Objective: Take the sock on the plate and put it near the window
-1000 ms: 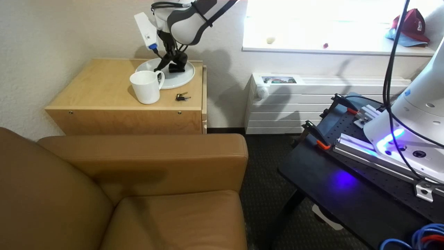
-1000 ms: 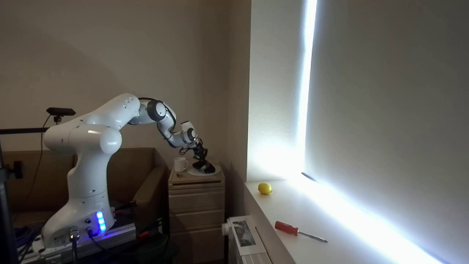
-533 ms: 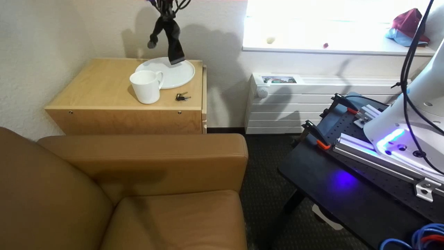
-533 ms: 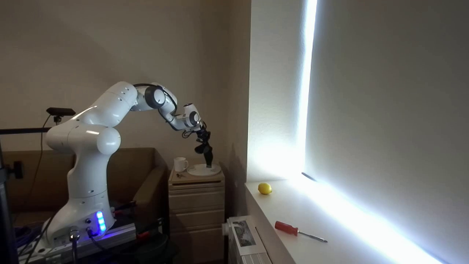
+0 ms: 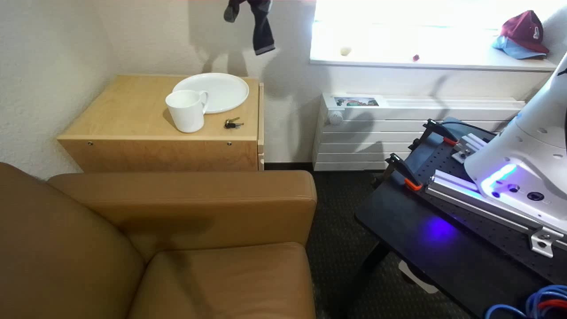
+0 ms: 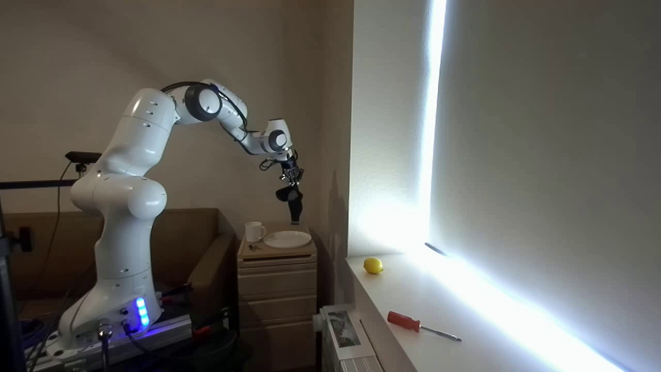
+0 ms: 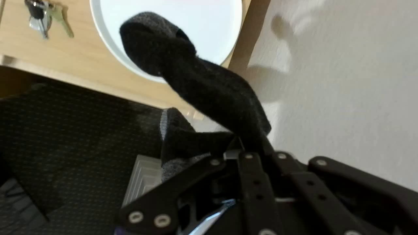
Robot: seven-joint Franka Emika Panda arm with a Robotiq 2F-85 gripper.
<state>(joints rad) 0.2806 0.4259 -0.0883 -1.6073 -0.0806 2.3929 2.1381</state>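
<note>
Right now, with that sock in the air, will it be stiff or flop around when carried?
The sock will probably flop, since both ends droop from the fingers. It's likely light and soft, given the fuzzy knit in the wrist view. Its longer end may swing or touch down first, hanging lower in both exterior views.
</note>
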